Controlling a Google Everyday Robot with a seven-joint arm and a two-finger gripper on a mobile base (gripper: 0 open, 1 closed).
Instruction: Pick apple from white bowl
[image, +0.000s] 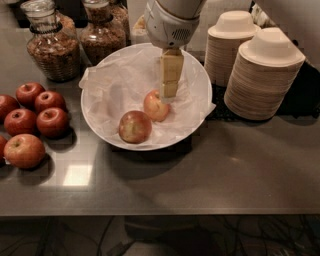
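The white bowl (197, 107) with its crinkled paper liner stands in the middle of the counter. Two apples lie in it. The small pale pinkish apple (155, 106) lies near the centre. A larger, redder apple (135, 127) lies in front of it to the left. My gripper (169, 92) hangs down from the white wrist over the bowl. Its beige tip is just above and behind the small apple, close to its top right. It holds nothing that I can see.
Several dark red apples (50, 121) lie on the counter to the left. Two glass jars (52, 47) stand at the back left. Two tall stacks of beige paper bowls (262, 75) stand right of the white bowl. The counter's front edge is near.
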